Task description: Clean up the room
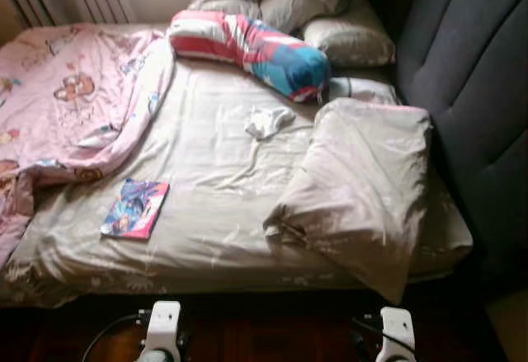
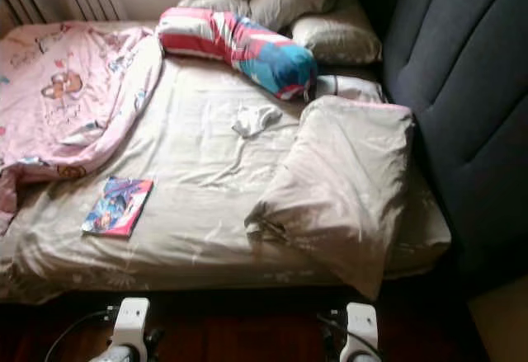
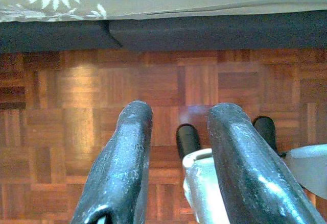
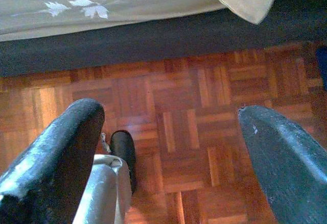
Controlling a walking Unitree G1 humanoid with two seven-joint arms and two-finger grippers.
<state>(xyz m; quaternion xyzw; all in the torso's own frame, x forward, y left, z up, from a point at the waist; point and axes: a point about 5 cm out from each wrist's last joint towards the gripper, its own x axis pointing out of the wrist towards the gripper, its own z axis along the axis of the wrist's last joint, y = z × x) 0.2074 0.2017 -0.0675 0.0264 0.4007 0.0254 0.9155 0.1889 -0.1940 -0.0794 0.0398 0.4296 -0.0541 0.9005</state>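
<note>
**A:** What is the biggest thing here?

**B:** The bed [image 1: 206,246]. It has a tan sheet with pale flowers along the edge. On the right is a tall dark headboard [image 1: 470,90].

**A:** And on the bed?

**B:** A pink blanket [image 1: 74,98] with cartoon pictures is bunched up on the left side. A big tan pillow [image 1: 363,189] lies on the right side, and its corner hangs over the front edge. Past it, a long bolster [image 1: 247,49] in red, white and blue lies across the bed. More tan pillows [image 1: 330,16] are piled behind it, by the headboard.

**A:** Anything small?

**B:** A bright book [image 1: 134,208] lies flat near the front edge, just below the pink blanket. A small white cloth [image 1: 268,120] sits crumpled in the middle, between the bolster and the big pillow.

**A:** Where are the robot's claws?

**B:** Both hang high over the wooden floor [image 3: 76,112], in front of the bed. The left gripper [image 3: 176,152] has its fingers a little way apart, holding nothing. The right gripper [image 4: 168,157] has its fingers spread wide, holding nothing too.
</note>
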